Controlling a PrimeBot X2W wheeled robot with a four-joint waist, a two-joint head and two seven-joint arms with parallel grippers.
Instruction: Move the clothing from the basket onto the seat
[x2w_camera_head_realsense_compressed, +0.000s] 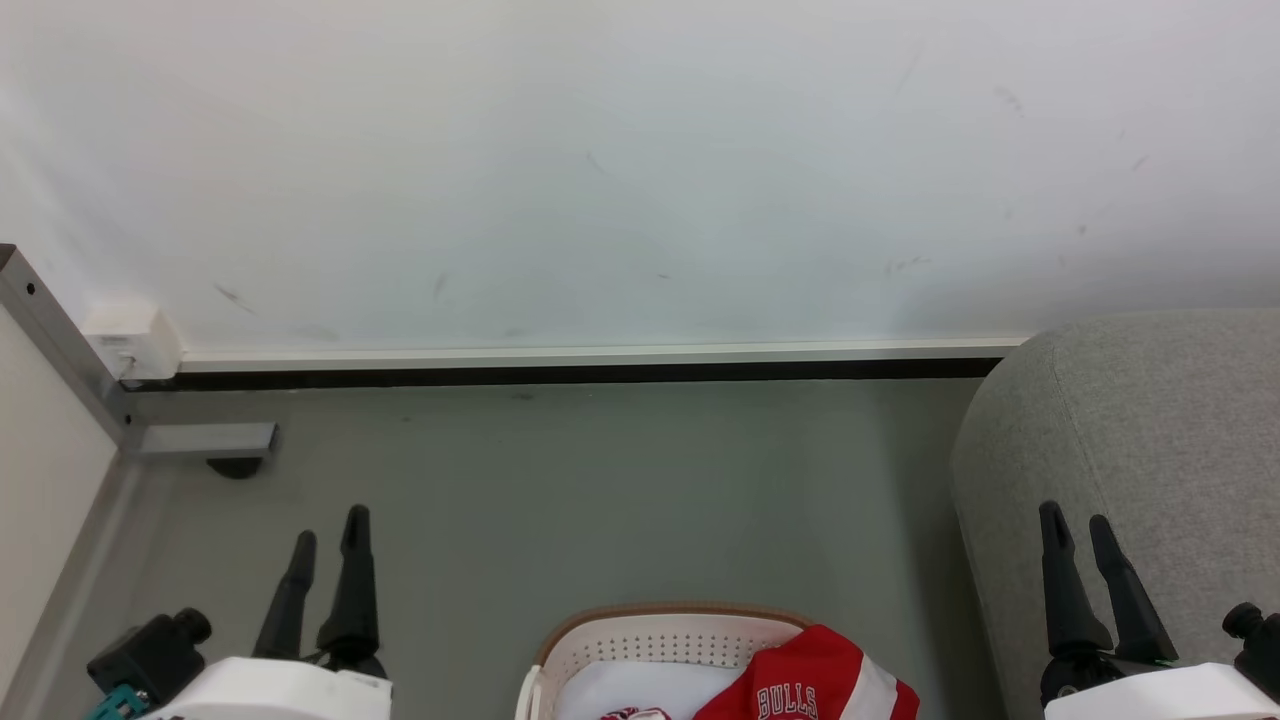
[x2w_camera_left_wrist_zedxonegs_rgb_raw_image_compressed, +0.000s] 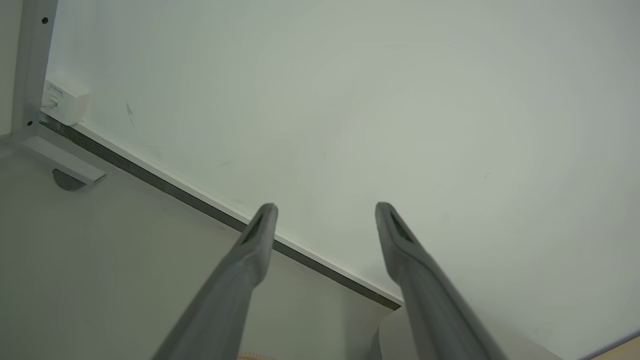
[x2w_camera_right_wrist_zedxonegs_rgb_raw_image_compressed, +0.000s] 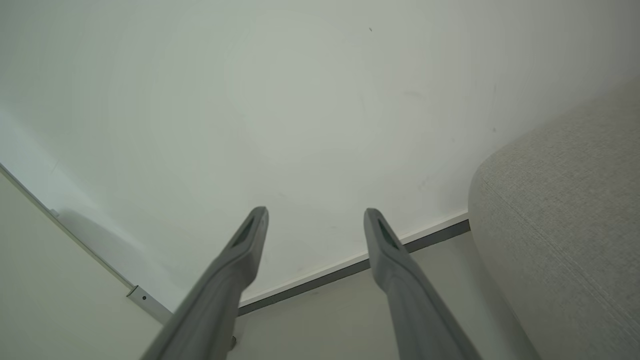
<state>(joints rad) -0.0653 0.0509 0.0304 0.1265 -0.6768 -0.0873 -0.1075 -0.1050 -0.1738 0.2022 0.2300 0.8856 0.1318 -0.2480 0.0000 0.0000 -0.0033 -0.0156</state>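
At the bottom middle of the head view stands the cream basket (x2w_camera_head_realsense_compressed: 640, 640) with a tan rim. Red clothing (x2w_camera_head_realsense_compressed: 815, 680) lettered "BULLS" with white stripes hangs over its right side; another red-and-white piece (x2w_camera_head_realsense_compressed: 635, 713) peeks out inside on white fabric. The light grey seat (x2w_camera_head_realsense_compressed: 1150, 440) rises at the right. My left gripper (x2w_camera_head_realsense_compressed: 328, 530) stands open at the lower left, well left of the basket, nothing between its fingers (x2w_camera_left_wrist_zedxonegs_rgb_raw_image_compressed: 260, 235). At the lower right, in front of the seat (x2w_camera_right_wrist_zedxonegs_rgb_raw_image_compressed: 565, 220), my right gripper (x2w_camera_head_realsense_compressed: 1075, 522) is open and empty too, as its wrist view's fingers (x2w_camera_right_wrist_zedxonegs_rgb_raw_image_compressed: 252, 235) confirm.
A white wall (x2w_camera_head_realsense_compressed: 640, 170) with a dark baseboard (x2w_camera_head_realsense_compressed: 560, 373) runs across the back. A grey metal frame post (x2w_camera_head_realsense_compressed: 60, 340) with a foot (x2w_camera_head_realsense_compressed: 205, 440) and a small white box (x2w_camera_head_realsense_compressed: 135, 340) stand at the left. Grey floor (x2w_camera_head_realsense_compressed: 600, 490) lies between basket and wall.
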